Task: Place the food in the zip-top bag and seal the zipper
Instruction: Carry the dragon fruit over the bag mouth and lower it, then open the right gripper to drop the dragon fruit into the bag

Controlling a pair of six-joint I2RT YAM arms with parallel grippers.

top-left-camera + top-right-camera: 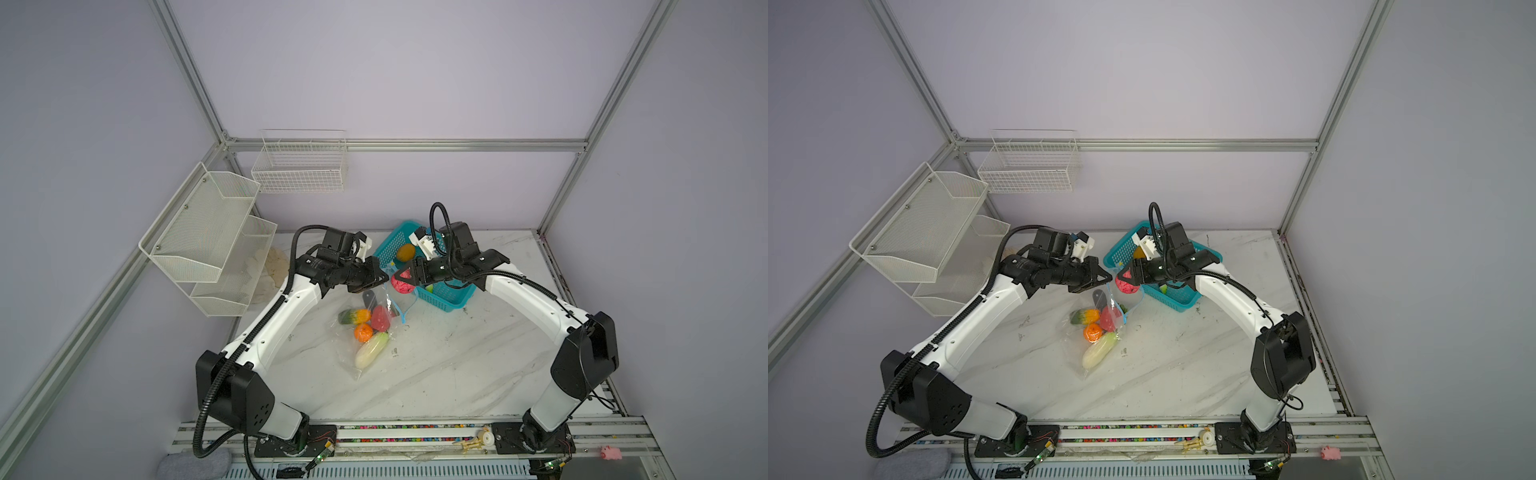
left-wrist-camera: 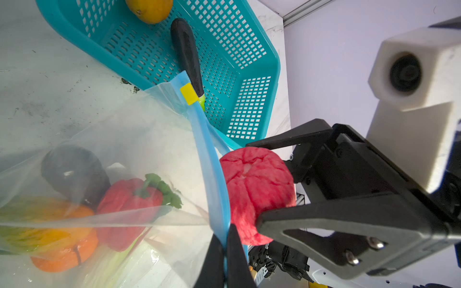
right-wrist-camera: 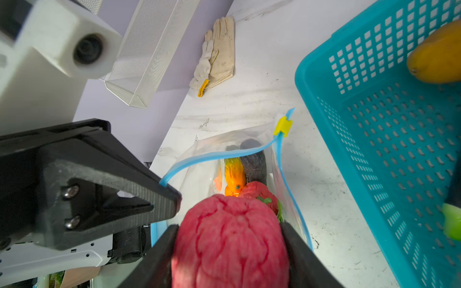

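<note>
Lilac walls (image 1: 415, 83) and aluminium framing close in a scuffed white marble tabletop (image 1: 457, 365). Both my arms reach inward from the front rail, elbows out, wrists meeting mid-table. My left gripper (image 1: 380, 278) is pinched tight on the light-blue zipper (image 2: 214, 179), holding one lip of the zip-top bag (image 2: 129, 134) raised. My right gripper (image 1: 402, 278) clamps a pink-red piece (image 3: 229, 244) at the bag's open mouth, beside the teal basket (image 1: 440, 299) holding a mango (image 1: 406, 251). Radish (image 1: 371, 350) and orange (image 1: 363, 332) lie inside the bag. The yellow slider (image 3: 282, 126) sits at the zipper's basket end.
</note>
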